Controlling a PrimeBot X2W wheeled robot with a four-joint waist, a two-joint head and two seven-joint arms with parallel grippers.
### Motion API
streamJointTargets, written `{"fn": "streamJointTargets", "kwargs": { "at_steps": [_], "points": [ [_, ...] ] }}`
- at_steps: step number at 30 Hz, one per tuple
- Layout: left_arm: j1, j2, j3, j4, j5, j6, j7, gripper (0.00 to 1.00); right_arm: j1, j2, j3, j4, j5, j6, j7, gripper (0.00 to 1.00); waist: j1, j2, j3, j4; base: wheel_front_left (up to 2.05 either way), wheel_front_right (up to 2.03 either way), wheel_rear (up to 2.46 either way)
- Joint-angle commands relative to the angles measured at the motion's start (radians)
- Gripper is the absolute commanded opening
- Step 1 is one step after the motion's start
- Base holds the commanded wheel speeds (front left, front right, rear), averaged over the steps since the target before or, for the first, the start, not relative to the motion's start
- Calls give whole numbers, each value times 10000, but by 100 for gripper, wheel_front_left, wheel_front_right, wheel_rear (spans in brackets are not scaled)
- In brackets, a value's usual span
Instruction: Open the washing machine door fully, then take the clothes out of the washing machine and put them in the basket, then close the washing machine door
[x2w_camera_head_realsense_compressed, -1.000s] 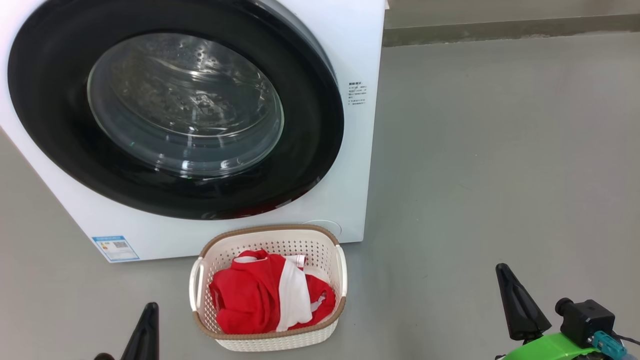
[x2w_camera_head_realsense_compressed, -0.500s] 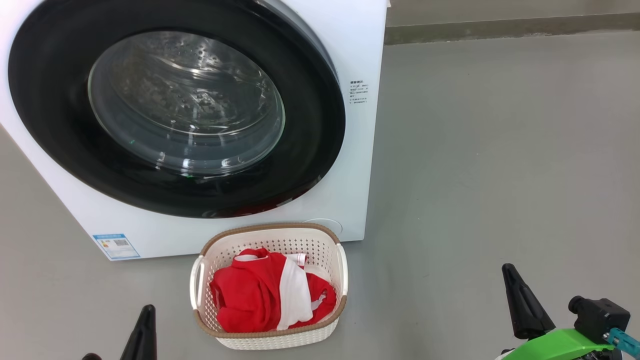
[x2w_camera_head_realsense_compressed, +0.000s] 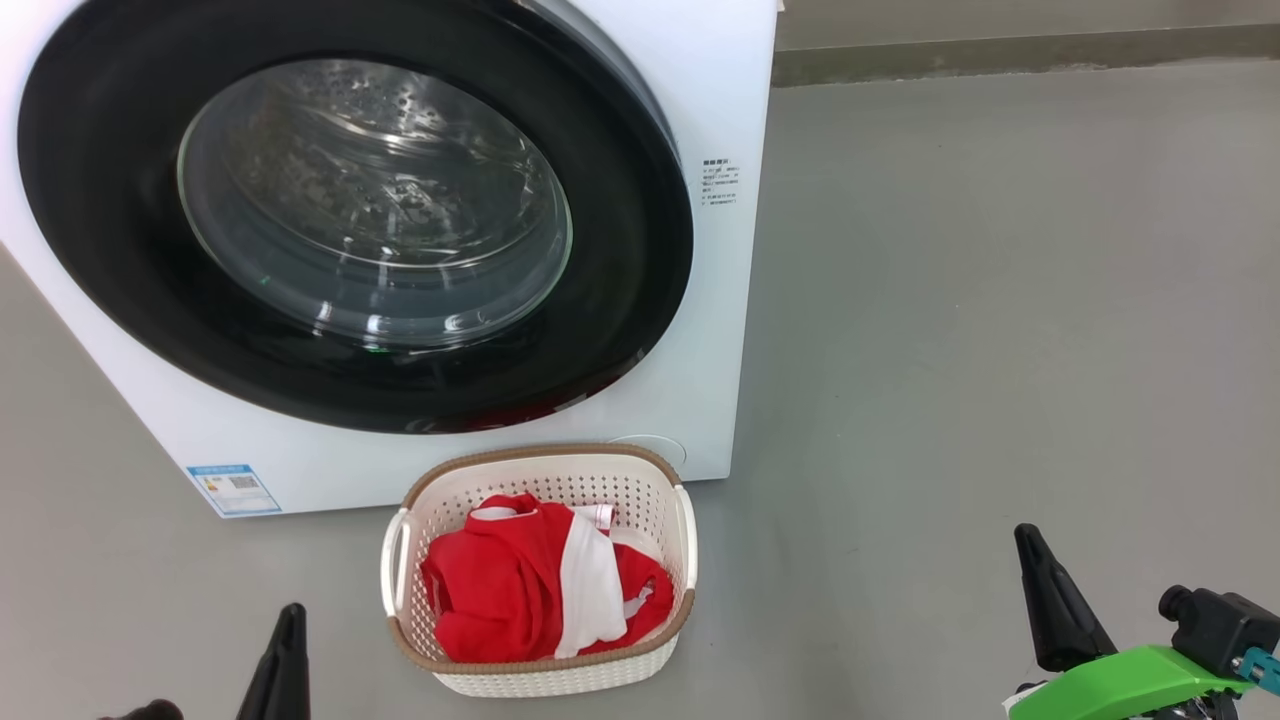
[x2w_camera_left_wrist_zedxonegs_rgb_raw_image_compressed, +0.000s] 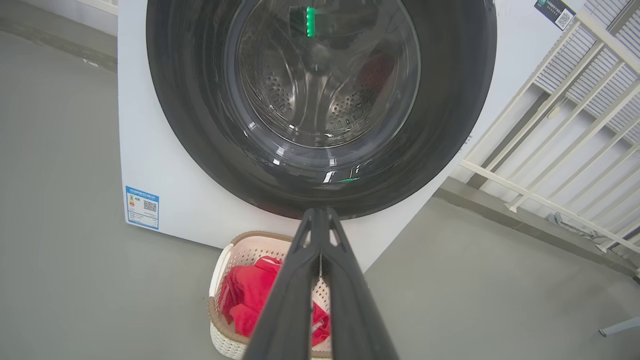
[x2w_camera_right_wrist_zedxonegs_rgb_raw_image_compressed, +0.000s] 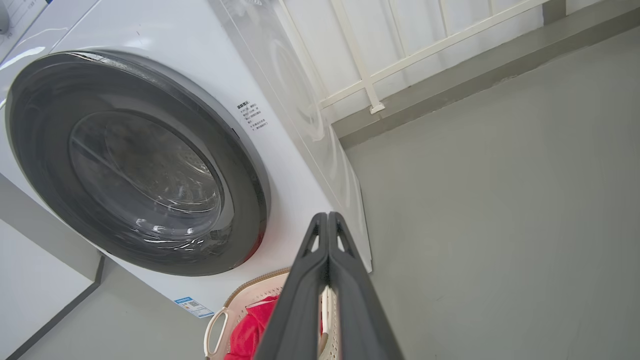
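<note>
Two closed, empty grippers retreat: the left gripper (x2w_camera_head_realsense_compressed: 291, 618) sinks slightly, the right gripper (x2w_camera_head_realsense_compressed: 1028, 542) drifts outward. The clothes (x2w_camera_head_realsense_compressed: 500, 590) lie in the basket (x2w_camera_head_realsense_compressed: 540, 453), on the floor (x2w_camera_head_realsense_compressed: 1000, 300) before the washing machine (x2w_camera_head_realsense_compressed: 722, 100). The washing machine door (x2w_camera_head_realsense_compressed: 625, 250) sits shut; the task appears complete.

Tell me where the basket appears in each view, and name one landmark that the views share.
Head view: the basket is at lower centre, just in front of the washing machine.
Left wrist view: bottom, left of centre, partly behind the left gripper.
Right wrist view: bottom edge, left of centre, cut off, partly behind the right gripper.
Shared landmark: the blue sticker, up-left of the basket in all three.
</note>
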Motion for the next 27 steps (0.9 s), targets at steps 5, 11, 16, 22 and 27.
{"fn": "streamJointTargets", "kwargs": {
  "at_steps": [5, 11, 16, 22, 27],
  "points": [
    [-490, 98, 100, -169, -742, -21, 162, 0, -524, -108, -78, -232, 707, -4, 185, 0, -1, 0, 11, 11, 0, 0, 0],
    [-577, 98, 111, -118, -1449, -24, 335, 0, -589, -111, -125, -223, 1348, -4, 360, 0, -1, 0, 25, 24, 0, 0, 0],
    [-650, 98, 120, -75, -2038, -27, 479, 0, -643, -114, -165, -215, 1881, -5, 506, 0, -1, 0, 36, 35, 0, 0, 0],
    [-737, 97, 132, -24, -2745, -30, 652, 0, -708, -116, -214, -206, 2520, -5, 682, 0, -1, 0, 49, 48, 0, 0, 0],
    [-809, 97, 141, 18, -3330, -33, 795, 0, -762, -118, -255, -198, 3049, -6, 828, 0, -1, 0, 60, 59, 0, 0, 0]
  ]
}}
